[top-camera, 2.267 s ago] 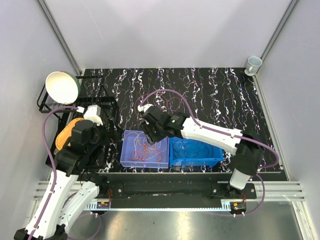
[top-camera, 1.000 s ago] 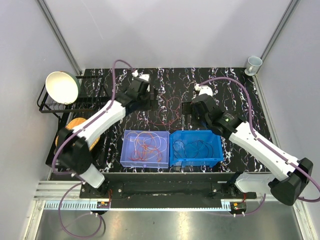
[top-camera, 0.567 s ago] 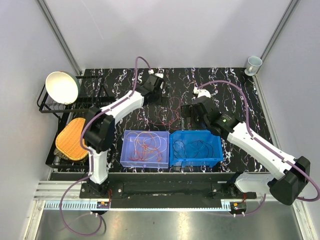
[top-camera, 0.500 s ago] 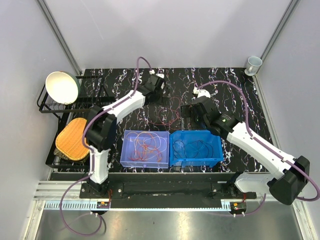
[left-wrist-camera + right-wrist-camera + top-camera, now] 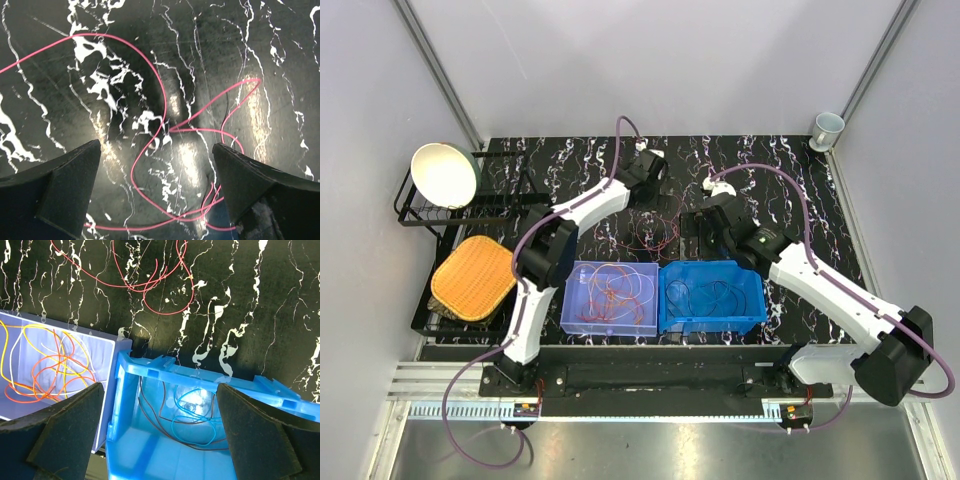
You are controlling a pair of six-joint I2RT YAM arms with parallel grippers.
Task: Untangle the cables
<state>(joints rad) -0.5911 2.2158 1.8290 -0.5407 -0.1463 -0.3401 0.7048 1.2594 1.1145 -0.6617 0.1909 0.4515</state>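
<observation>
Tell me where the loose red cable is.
Top view: the red cable lies on the marbled table, centre, just beyond the pale bin and blue bin.

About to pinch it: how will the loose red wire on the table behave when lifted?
Probably floppy: the red wire lies in loose, uneven loops. Likely very light, being so thin. Its crossing loops may drag along together.
</observation>
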